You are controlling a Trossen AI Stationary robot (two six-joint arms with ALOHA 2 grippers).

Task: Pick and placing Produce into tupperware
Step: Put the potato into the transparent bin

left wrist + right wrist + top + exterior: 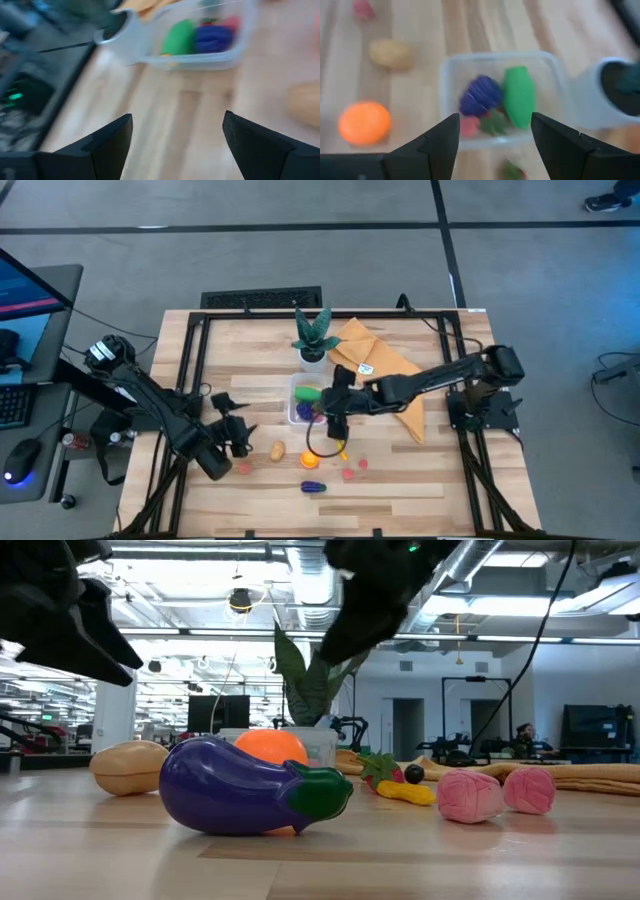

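Your right hand (492, 137) hangs directly above the small clear rectangular plastic container (303, 402), fingers spread wide and holding nothing. Look down through that wrist camera: inside the container (502, 97) lie a smooth green toy vegetable (518, 97), a ribbed purple toy fruit (481, 96) and a red-and-green piece (482, 125) beside them. The container sits mid-surface, just in front of the green-leafed plant in its white pot (314, 340), with the mustard-yellow cloth (375, 360) off to one side.

Your left hand (175, 140) is wide open too, empty, low over the wooden surface (400, 470) on its own side, pointing toward the container.

Outside the container you've got a tan potato-shaped toy (275, 450), a round orange toy fruit (310, 460), a glossy purple toy eggplant with a green cap (250, 787) nearest the front edge, two pink lumpy pieces (468, 795) close together, and a small yellow piece (405, 792) lying flat near them.
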